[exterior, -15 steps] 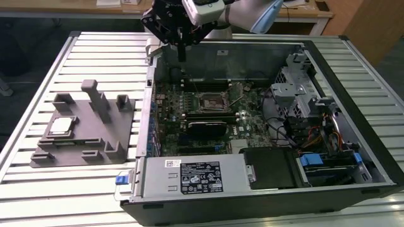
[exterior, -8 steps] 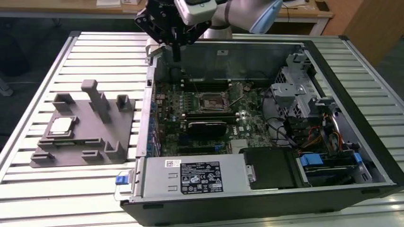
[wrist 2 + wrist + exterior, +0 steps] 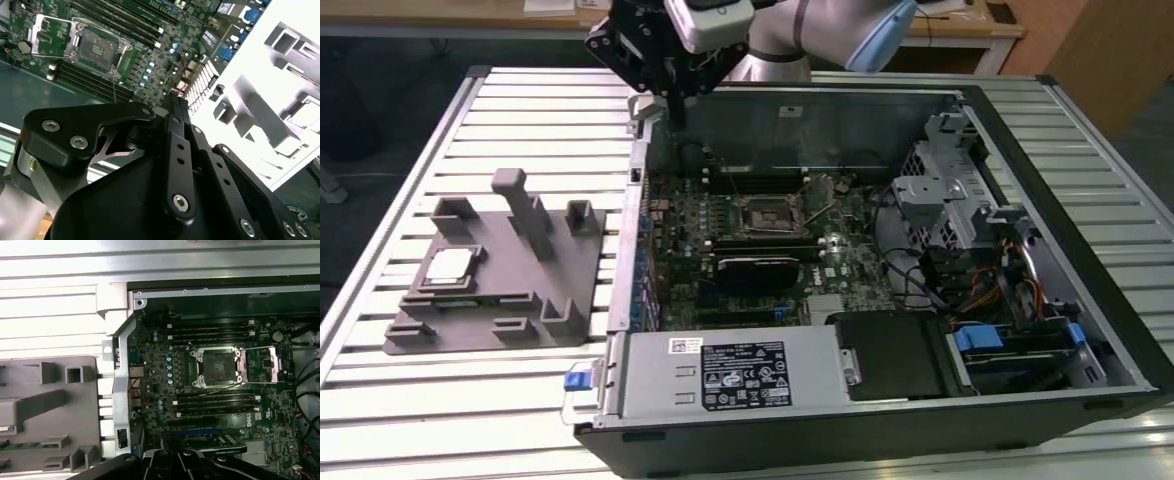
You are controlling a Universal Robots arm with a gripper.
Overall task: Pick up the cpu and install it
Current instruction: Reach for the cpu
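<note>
– Counts first: what is lying on the table (image 3: 454,420)?
– One cpu (image 3: 450,264), one grey fixture (image 3: 520,310) and one opened computer case (image 3: 854,445). One gripper (image 3: 676,108) is hanging above them.
– What are the jaws doing?
– They are pressing together and gripping nothing. They are hovering over the case's rim, near one corner.
– And where is the cpu sitting?
– It is resting flat in the fixture, well apart from the jaws and outside the case wall. One socket (image 3: 218,367) is lying open on the motherboard (image 3: 165,390), on the other side of that wall, also apart from the jaws.
– Is there room for moving?
– The fixture's upright blocks are standing beside the cpu. The cpu's top and the socket are both lying uncovered.
</note>
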